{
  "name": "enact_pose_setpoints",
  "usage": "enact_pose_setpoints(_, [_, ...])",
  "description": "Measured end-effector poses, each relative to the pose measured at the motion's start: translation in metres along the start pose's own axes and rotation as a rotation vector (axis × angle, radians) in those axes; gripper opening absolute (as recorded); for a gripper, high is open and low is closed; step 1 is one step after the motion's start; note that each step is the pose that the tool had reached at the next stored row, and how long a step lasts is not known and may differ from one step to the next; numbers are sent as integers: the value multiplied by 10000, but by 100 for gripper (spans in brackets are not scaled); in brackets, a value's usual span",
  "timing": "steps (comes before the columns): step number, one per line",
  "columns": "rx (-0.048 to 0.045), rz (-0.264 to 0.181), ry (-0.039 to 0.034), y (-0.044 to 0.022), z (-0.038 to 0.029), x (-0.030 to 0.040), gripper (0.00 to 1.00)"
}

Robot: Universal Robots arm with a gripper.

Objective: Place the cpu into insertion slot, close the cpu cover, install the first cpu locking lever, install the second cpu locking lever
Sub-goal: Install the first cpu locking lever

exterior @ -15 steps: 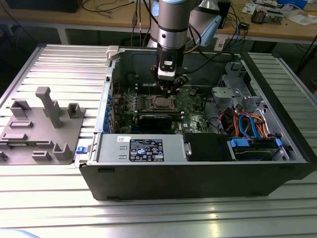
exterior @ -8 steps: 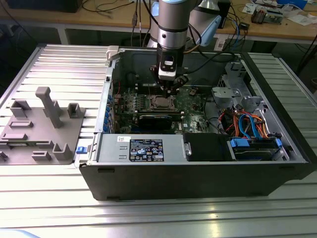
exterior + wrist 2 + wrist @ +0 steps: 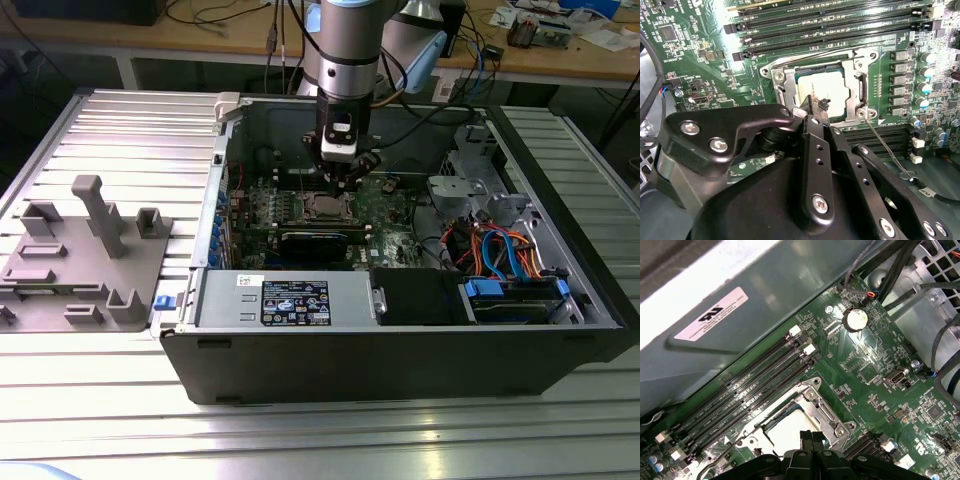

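The cpu (image 3: 827,94) lies flat in the insertion slot (image 3: 801,75) on the green board, its dull silver top showing through the window of the cpu cover (image 3: 859,90), which lies down around it. A thin wire locking lever (image 3: 885,147) angles away from one socket corner. A second lever (image 3: 815,54) runs along the socket's edge beside the memory slots. My gripper (image 3: 815,107) hovers over one edge of the cpu, fingertips (image 3: 806,436) pressed together with nothing between them. In the exterior view the gripper (image 3: 345,178) hangs just above the cpu (image 3: 326,207).
The open computer case (image 3: 400,360) surrounds the board. A black graphics card (image 3: 315,240) sits near the socket. A power supply (image 3: 285,300) lies toward the front left, and coloured cables (image 3: 500,250) lie toward the exterior view's right. A grey fixture (image 3: 90,250) stands on the table at that view's left.
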State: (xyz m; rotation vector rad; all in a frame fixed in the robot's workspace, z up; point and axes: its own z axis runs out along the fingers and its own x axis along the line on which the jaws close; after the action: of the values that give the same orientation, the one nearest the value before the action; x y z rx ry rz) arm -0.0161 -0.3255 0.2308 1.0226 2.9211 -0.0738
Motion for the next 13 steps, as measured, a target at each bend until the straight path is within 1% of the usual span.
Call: enact_pose_setpoints(13, [-23,-399,-12,0,0,0,11])
